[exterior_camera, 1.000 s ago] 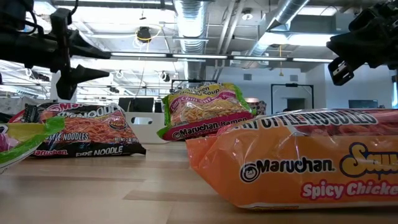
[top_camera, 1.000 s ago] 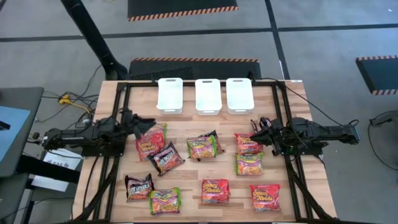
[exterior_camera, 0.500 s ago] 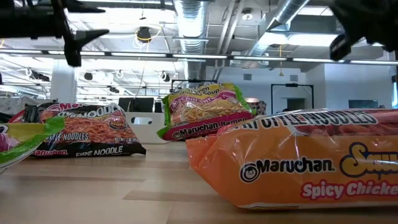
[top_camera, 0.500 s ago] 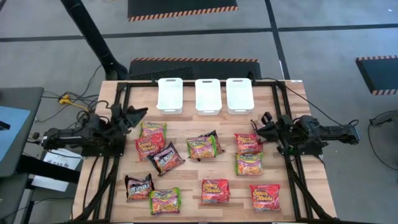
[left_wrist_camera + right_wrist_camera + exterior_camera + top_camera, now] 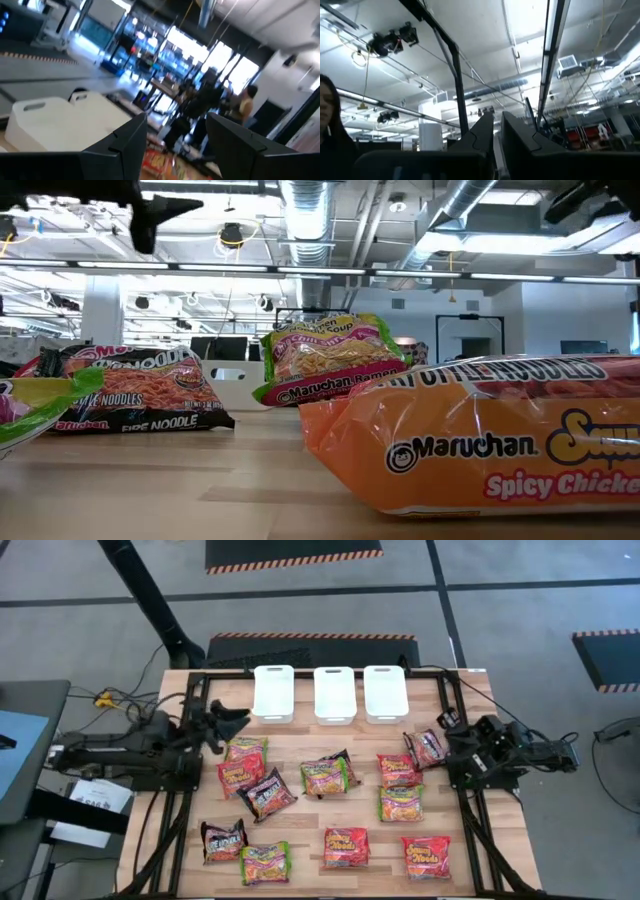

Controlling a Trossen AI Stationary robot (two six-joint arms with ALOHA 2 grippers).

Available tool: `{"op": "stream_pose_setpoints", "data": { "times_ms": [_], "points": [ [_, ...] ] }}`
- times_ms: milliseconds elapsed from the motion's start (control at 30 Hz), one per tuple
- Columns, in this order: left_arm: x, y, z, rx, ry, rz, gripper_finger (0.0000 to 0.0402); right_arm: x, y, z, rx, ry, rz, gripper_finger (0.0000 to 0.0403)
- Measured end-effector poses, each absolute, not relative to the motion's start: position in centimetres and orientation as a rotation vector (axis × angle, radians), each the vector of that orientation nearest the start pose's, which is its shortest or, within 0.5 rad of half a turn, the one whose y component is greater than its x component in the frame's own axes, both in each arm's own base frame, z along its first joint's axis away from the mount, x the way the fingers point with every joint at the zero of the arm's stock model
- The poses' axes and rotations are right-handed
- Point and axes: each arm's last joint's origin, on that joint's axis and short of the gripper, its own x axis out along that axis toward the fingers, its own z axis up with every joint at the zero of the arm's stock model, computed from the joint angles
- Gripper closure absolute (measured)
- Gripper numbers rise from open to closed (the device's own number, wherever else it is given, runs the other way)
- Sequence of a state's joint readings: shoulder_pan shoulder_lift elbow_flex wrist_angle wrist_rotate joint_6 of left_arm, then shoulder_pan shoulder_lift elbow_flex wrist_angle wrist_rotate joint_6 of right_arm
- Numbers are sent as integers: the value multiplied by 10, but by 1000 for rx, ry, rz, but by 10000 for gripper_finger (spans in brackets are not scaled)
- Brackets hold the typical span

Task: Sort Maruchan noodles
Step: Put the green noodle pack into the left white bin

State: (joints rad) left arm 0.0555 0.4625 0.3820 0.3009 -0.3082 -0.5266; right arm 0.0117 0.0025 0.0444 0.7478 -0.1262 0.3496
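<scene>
Several Maruchan noodle packets lie flat on the wooden table (image 5: 180, 840): red ones (image 5: 398, 770), green-edged ones (image 5: 325, 777) and black ones (image 5: 265, 793). My left gripper (image 5: 235, 720) is open and empty, raised above the table near a green-edged packet (image 5: 245, 748). A white tub (image 5: 60, 120) shows to the left of its fingers in the left wrist view. My right gripper (image 5: 445, 725) is raised and tipped up toward the ceiling. Its fingers (image 5: 485, 132) are all but together with nothing between them. A dark red packet (image 5: 428, 747) lies on the table beside it.
Three white tubs (image 5: 273, 692) (image 5: 334, 693) (image 5: 385, 691) stand in a row at the table's far edge. A black frame (image 5: 195, 740) runs around the table top. In the low view a large orange packet (image 5: 480, 440) fills the near right. A person shows in the room beyond the table (image 5: 245, 107).
Both grippers have risen higher above the packets. My left gripper has gone up and toward the far edge, uncovering the green-edged packet. My right gripper has gone up, drawn back toward the table's right edge and tipped upward, uncovering the dark red packet.
</scene>
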Motion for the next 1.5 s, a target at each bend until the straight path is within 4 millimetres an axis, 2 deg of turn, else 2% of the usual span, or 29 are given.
{"op": "stream_pose_setpoints", "data": {
  "times_ms": [300,567,767,900,1100,1500],
  "points": [
    [177,18,295,-420,-139,328,209,61,2,248,296,-847,197,340],
    [212,25,302,-376,-51,275,210,58,2,251,307,-888,212,340],
    [231,37,296,-418,9,243,210,56,2,252,308,-903,212,340],
    [243,42,295,-433,39,214,210,56,2,252,373,-901,236,340],
    [261,46,291,-452,93,131,210,54,1,254,373,-933,234,340],
    [291,47,263,-532,234,41,210,53,1,255,371,-949,229,340]
  ]
}}
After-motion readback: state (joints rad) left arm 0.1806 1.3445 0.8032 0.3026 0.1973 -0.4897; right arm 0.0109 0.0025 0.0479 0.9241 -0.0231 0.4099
